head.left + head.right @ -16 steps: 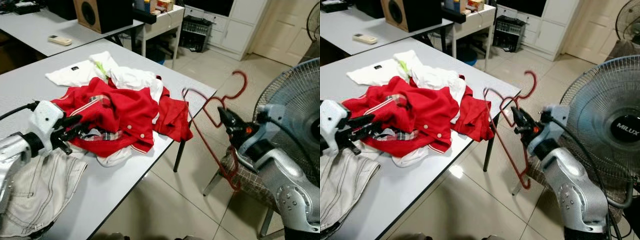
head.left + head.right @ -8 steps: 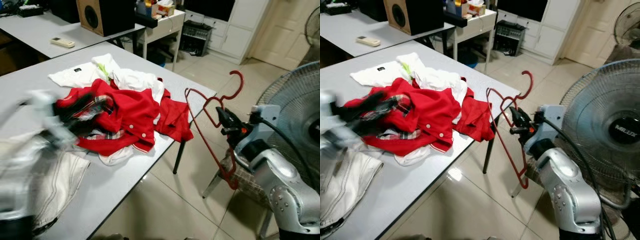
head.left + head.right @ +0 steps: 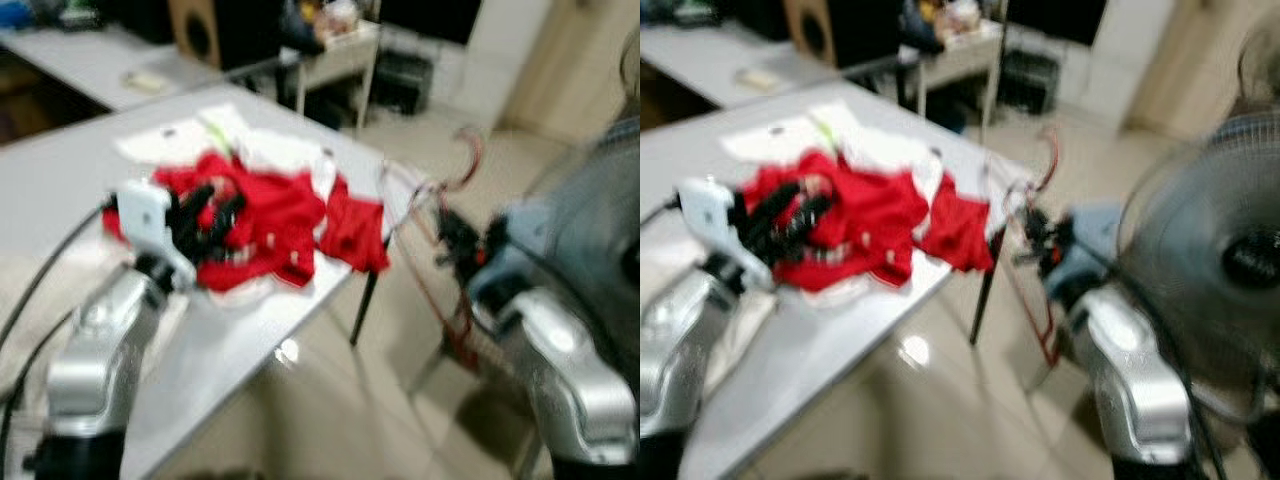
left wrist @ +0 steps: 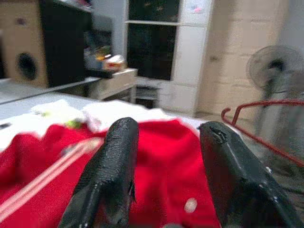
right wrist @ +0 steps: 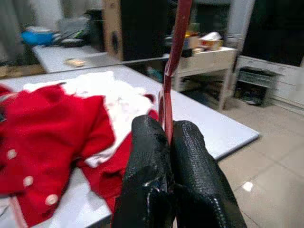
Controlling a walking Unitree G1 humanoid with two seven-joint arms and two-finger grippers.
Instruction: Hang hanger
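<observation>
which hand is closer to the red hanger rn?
Right. The right hand is shut on the red hanger; the left hand hovers open over the red clothes on the table.

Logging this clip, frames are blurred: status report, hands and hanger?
Right hand shut on red hanger, held off the table's edge. Left hand open, over red garment on table. Fan close behind right arm.

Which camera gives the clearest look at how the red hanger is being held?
The right wrist view: it is sharp, and the right gripper is shut on the red hanger, pinching its bar between both fingers. The eye views show the whole hanger beside the table, but blurred. The left wrist view catches just its end.
</observation>
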